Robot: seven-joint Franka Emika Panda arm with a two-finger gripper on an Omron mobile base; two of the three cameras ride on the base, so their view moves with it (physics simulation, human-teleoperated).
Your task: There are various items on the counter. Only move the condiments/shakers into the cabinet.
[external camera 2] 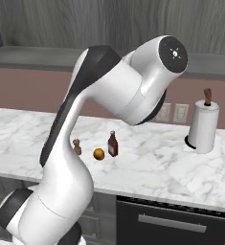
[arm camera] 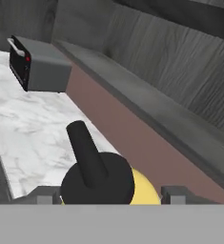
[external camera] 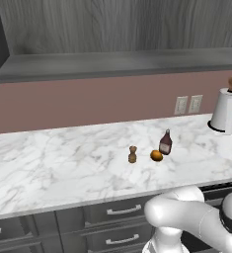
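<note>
We hold the yellow bottle (arm camera: 132, 188) in our claw (arm camera: 111, 193); the sauce bottle (external camera: 165, 143) and shaker (external camera: 132, 154) wait on the surface (external camera: 63, 168) by the orange (external camera: 156, 155), cabinet shelf (external camera: 117, 64) bare.

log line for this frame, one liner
claw: shut on yellow squeeze bottle, lifted | counter: wooden shaker, orange fruit, sauce bottle | cabinet ledge: nothing placed

Veined marble counter (external camera: 63, 158), wood-grain cabinet (external camera: 117, 24)

yellow squeeze bottle (arm camera: 132, 188) body largely hidden
</note>
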